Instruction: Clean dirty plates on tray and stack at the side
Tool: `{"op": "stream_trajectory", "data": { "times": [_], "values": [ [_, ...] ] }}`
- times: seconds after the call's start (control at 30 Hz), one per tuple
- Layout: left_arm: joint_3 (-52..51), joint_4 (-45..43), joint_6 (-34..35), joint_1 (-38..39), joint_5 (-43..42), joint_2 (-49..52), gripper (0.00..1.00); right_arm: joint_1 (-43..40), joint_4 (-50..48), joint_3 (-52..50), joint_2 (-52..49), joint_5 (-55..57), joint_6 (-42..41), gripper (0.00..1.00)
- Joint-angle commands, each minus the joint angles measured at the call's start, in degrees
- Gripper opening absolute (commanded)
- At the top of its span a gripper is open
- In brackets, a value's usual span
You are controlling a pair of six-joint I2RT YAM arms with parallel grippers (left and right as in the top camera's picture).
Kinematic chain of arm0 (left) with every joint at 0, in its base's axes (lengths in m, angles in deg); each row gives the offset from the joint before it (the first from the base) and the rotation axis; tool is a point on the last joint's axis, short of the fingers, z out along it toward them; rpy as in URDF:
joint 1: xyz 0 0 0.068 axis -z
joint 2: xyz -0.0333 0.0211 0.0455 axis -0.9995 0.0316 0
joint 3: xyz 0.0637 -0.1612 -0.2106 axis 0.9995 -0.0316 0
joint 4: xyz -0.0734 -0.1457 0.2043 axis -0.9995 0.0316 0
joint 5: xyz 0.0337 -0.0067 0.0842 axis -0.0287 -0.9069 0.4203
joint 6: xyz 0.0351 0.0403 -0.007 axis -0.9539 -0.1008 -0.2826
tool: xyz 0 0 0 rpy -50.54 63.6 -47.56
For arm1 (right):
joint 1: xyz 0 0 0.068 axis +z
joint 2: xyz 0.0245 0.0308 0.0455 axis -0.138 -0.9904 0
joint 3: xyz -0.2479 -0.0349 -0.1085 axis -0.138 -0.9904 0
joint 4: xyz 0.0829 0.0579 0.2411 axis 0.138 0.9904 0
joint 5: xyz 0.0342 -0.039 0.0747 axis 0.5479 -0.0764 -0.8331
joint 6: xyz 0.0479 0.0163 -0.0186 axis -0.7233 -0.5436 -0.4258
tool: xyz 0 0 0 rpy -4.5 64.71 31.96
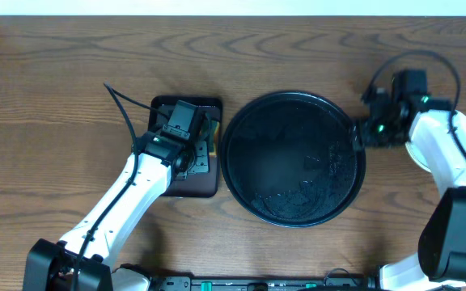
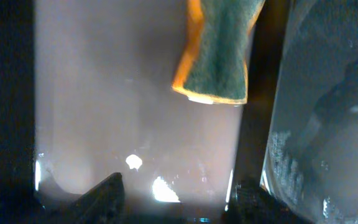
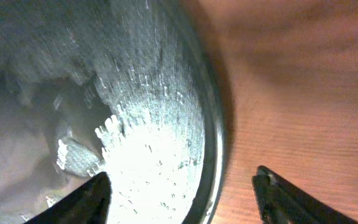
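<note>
The large round black tray (image 1: 294, 158) sits mid-table, wet and streaked, with no plate on it. My right gripper (image 1: 357, 137) is open and empty at its right rim. In the right wrist view the fingers (image 3: 188, 199) straddle the rim (image 3: 211, 149), one over the wet tray floor and one over bare wood. My left gripper (image 1: 194, 153) is open and empty over the small rectangular dark tray (image 1: 205, 184); its fingers (image 2: 179, 196) are spread just short of a green and orange sponge (image 2: 216, 56). A white plate is partly visible right of the tray, under my right arm.
The sponge lies on the small rectangular tray, which stands just left of the round tray; the round tray's rim (image 2: 272, 124) shows beside it in the left wrist view. The brown wooden table (image 1: 55, 97) runs out to the left and back.
</note>
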Motion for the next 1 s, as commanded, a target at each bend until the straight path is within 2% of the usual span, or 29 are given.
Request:
{"op": "stream_trajectory", "data": {
  "times": [0.0, 0.1, 0.13, 0.97],
  "values": [
    [0.8, -0.5, -0.7, -0.1, 4.5, -0.4, 0.68, 0.3, 3.5, 7.4, 0.6, -0.2, -0.9, 0.99],
    [0.8, -0.5, -0.7, -0.1, 4.7, -0.4, 0.81, 0.3, 5.0, 9.6, 0.6, -0.2, -0.9, 0.99],
    [0.8, -0.5, -0.7, -0.1, 4.7, -0.4, 0.81, 0.3, 5.0, 9.6, 0.6, -0.2, -0.9, 0.99],
    [0.8, -0.5, -0.7, -0.1, 4.7, -0.4, 0.83, 0.3, 5.0, 9.4, 0.5, 0.0, -0.9, 0.99]
  ]
}}
